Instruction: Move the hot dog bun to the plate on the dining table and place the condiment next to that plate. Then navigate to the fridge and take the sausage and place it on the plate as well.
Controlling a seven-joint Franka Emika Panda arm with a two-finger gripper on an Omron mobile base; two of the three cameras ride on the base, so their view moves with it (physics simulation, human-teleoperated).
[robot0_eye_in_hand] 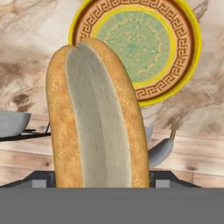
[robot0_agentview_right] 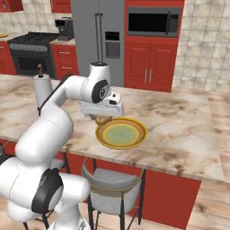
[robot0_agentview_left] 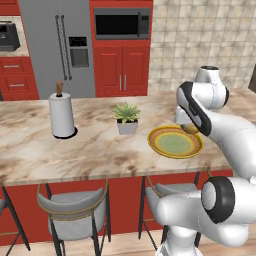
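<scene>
My gripper (robot0_agentview_right: 103, 117) is shut on the hot dog bun (robot0_eye_in_hand: 96, 118), a tan split roll that stands lengthwise between the finger tips in the hand view. It hangs just above the near left rim of the plate (robot0_agentview_right: 134, 140), which has a yellow-gold rim and a pale green centre (robot0_eye_in_hand: 135, 39). The plate (robot0_agentview_left: 156, 141) lies on the marble-topped dining table (robot0_agentview_left: 75, 150) close to its front edge. A bit of the bun (robot0_agentview_left: 191, 128) peeks out behind my arm. The grey steel fridge (robot0_agentview_right: 96, 36) stands shut across the kitchen. The condiment and the sausage are out of view.
A paper towel roll (robot0_agentview_left: 62, 115) and a small potted plant (robot0_agentview_left: 127, 118) stand on the table left of the plate. Grey stools (robot0_agentview_right: 112, 184) are tucked under the table's front edge. A black range (robot0_agentview_right: 31, 49) sits left of the fridge.
</scene>
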